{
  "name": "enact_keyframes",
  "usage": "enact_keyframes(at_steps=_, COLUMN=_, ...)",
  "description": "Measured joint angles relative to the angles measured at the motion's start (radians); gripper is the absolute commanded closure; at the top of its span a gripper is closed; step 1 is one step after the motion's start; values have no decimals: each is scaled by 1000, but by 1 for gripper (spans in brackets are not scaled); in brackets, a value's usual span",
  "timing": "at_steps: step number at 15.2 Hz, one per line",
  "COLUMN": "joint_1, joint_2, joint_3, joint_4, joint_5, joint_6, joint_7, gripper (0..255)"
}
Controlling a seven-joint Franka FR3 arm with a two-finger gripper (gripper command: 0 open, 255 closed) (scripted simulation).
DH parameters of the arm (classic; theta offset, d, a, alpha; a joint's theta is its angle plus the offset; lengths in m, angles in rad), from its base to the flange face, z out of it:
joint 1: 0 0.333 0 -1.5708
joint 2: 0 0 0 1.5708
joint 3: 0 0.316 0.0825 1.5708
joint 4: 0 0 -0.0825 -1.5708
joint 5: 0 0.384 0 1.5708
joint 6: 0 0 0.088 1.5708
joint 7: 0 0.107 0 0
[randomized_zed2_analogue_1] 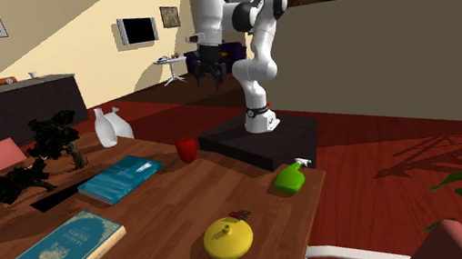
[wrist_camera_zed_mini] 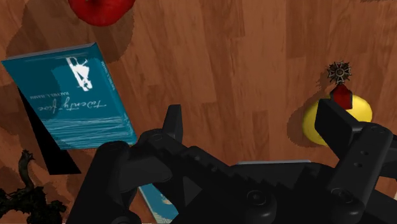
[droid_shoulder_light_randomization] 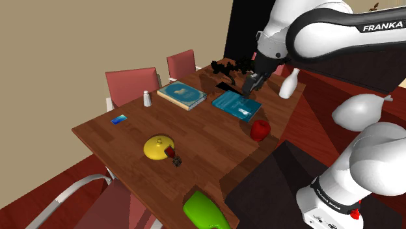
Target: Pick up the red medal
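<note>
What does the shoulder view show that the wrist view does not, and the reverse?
Shoulder view, not wrist: green bottle, white vase, white shaker, red chairs. Wrist view, not shoulder: script lettering on the teal book. Both: that book, red apple, yellow rounded object, and the red medal at its edge.

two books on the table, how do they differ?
The bordered book has a tan frame round its cover; the teal book is plain teal with white lettering. The teal book lies nearer the apple; the bordered book lies nearer the chairs. Both are closed and flat on the table.
</note>
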State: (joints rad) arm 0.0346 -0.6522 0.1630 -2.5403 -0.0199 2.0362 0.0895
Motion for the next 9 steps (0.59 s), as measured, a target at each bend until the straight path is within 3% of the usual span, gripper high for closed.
enact_keyframes(at_steps=9, joint_1=2, joint_2=272, joint_3=130, joint_4=-26, joint_5=-23, joint_6=297, joint_7=152, gripper=0)
